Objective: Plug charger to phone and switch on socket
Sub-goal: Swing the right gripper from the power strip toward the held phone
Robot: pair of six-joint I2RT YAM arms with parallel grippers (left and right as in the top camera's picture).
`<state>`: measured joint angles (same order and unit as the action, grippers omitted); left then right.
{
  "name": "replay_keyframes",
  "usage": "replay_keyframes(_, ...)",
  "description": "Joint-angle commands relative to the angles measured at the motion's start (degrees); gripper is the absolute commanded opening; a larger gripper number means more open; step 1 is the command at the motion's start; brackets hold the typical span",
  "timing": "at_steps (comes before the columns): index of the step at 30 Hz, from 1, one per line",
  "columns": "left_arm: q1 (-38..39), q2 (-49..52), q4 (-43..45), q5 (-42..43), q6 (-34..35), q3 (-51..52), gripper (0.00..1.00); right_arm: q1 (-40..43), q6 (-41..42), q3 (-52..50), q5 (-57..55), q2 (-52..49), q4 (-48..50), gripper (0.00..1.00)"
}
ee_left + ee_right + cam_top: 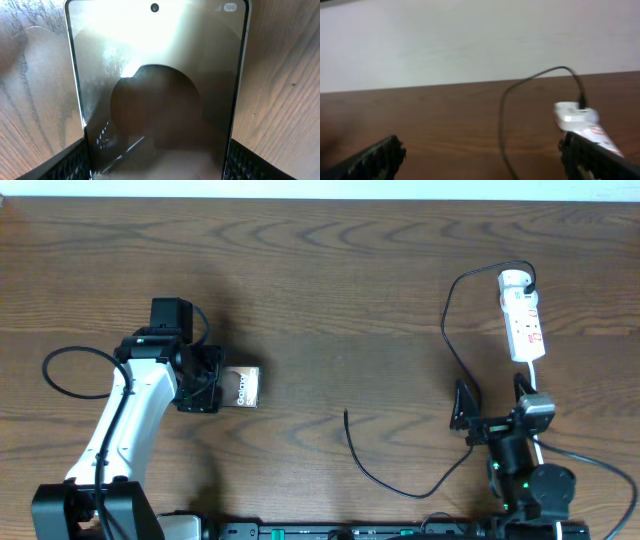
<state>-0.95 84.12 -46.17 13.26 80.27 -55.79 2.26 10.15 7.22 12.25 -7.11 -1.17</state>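
The phone (243,387) is held above the table left of the middle, with white lettering on its exposed end. My left gripper (212,386) is shut on its other end; in the left wrist view the glossy phone (157,75) fills the frame between my left gripper's (157,169) fingers. The charger (452,360) is a thin black cable running from the socket (522,315) in a loop to a free tip (346,413) on the table. My right gripper (490,408) is open and empty, hovering near the cable below the socket. The right wrist view shows the gripper (485,160), cable (502,125) and socket (580,117).
A white cord (535,372) runs from the socket toward the right arm's base. A black arm cable (60,370) loops at the far left. The table's far edge meets a pale wall (470,40).
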Motion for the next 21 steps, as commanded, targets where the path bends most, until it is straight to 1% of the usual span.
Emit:
replay_keyframes(1,0.13,0.15,0.63,0.9,-0.94,0.35,0.07,-0.39,3.13,11.02,7.02,-9.18,-1.86,0.99)
replay_keyframes(4,0.13,0.15,1.27,1.51,-0.94,0.35,0.07,-0.39,3.13,22.43,13.92,-23.58,-7.76,0.99)
replay_keyframes(7,0.13,0.15,1.57,1.57,-0.57,0.35,0.07,-0.39,3.13,33.88,24.65,-38.75,-14.38,0.99)
replay_keyframes(10,0.13,0.15,2.01,1.7,-0.2,0.35,0.07,-0.96,3.08,45.88,40.22,-54.84,-21.29,0.99)
replay_keyframes(12,0.13,0.15,2.14,1.7,0.74,0.35,0.07,-2.12,3.1,51.6,51.21,-63.98,-22.03,0.99)
replay_keyframes(13,0.15,0.15,2.19,1.73,1.25,0.35,0.07,-2.8,3.13,53.59,55.71,-67.71,-21.14,0.99)
replay_keyframes(15,0.37,0.15,3.04,2.36,1.46,0.35,0.07,-4.52,3.17,57.4,64.59,-76.11,-16.15,0.99)
replay_keyframes(17,1.07,0.15,4.28,2.84,1.53,0.35,0.07,-5.88,3.63,59.12,69.26,-81.99,-10.99,0.99)
replay_keyframes(21,3.87,0.15,6.27,2.71,3.78,0.35,0.07,-10.16,15.96,59.52,67.95,-92.59,1.29,0.99)
